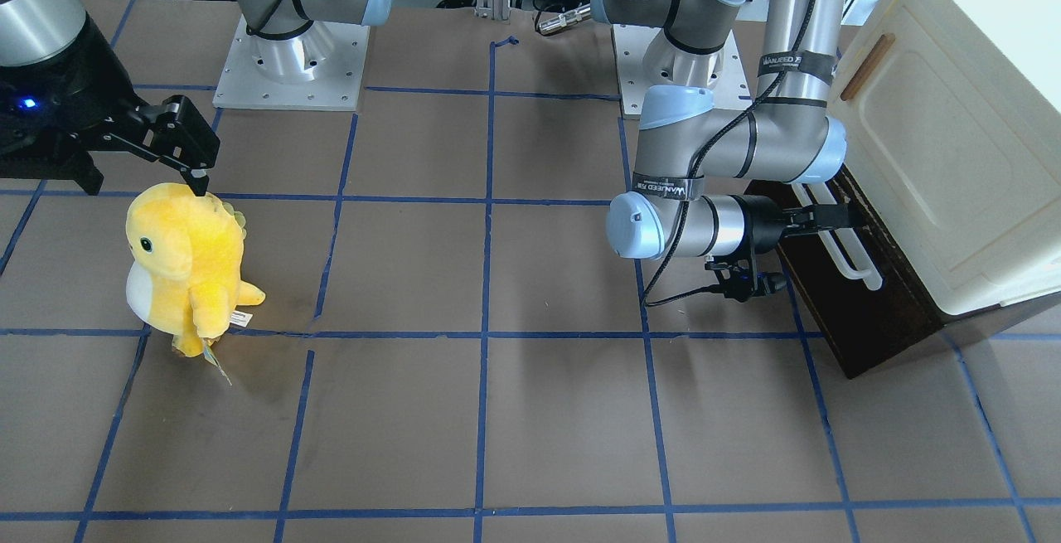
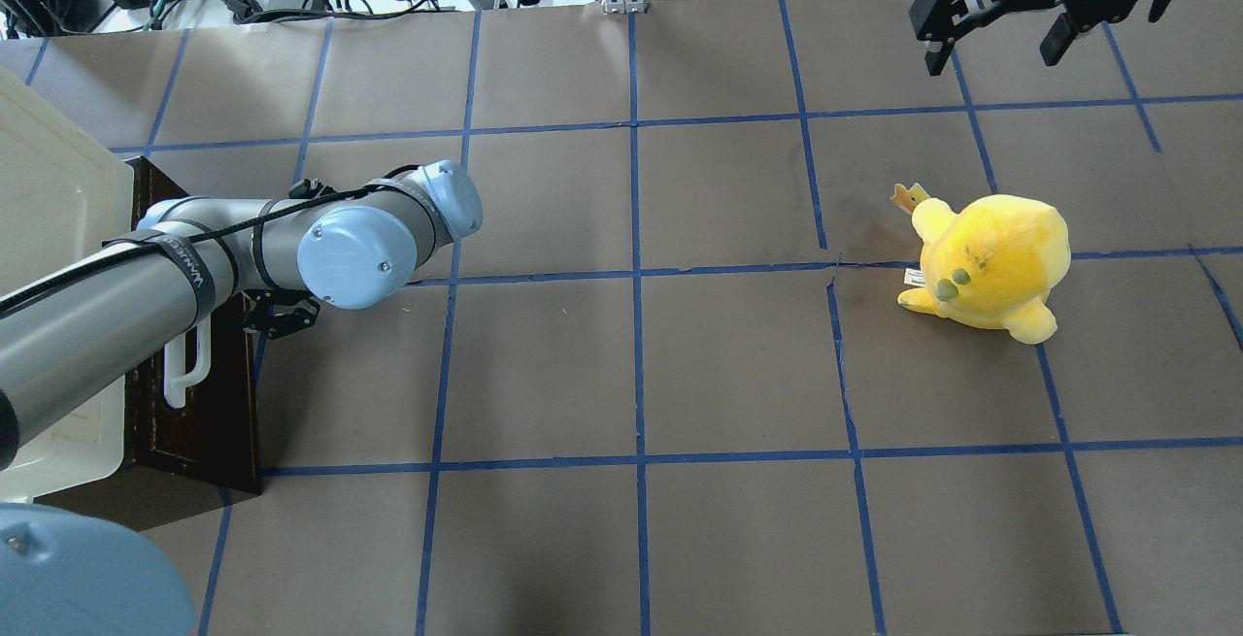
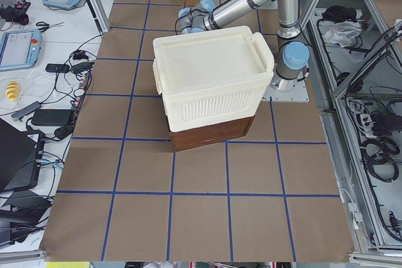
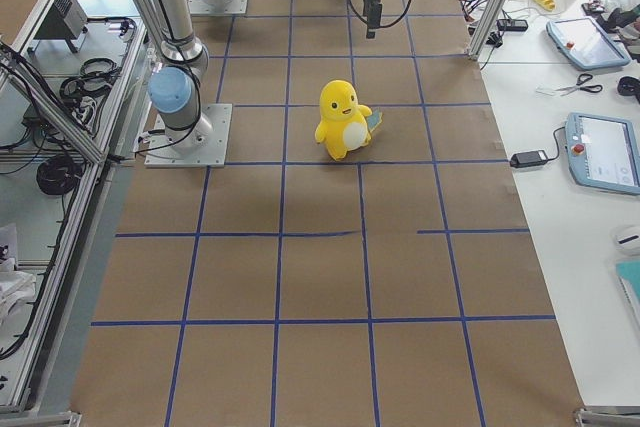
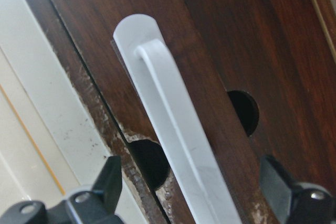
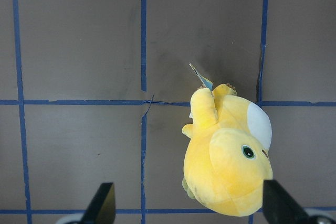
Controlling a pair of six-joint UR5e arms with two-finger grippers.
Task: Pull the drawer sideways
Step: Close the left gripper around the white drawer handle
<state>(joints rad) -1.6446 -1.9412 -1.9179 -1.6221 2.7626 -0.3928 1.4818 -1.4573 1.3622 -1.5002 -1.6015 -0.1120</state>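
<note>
The dark-brown drawer [image 1: 862,319] sits under a cream cabinet [image 1: 953,153] at the table's end, and no pale interior shows. Its long white bar handle [image 1: 847,259] runs along the front. My left gripper [image 1: 829,215] is at the handle's upper end. In the left wrist view it [image 5: 191,192] is open, with one finger on each side of the white bar [image 5: 168,119], close to the drawer front [image 5: 220,35]. In the overhead view my arm hides most of it, and only its dark fingers show beside the handle [image 2: 184,364] and drawer [image 2: 194,422]. My right gripper [image 2: 1000,44] is open and empty, held high.
A yellow plush toy [image 1: 186,261] stands on the brown table below my right gripper [image 1: 133,149]; it also shows in the right wrist view [image 6: 228,156]. The cabinet door carries a small brown wooden handle [image 1: 867,67]. Blue tape lines grid the table.
</note>
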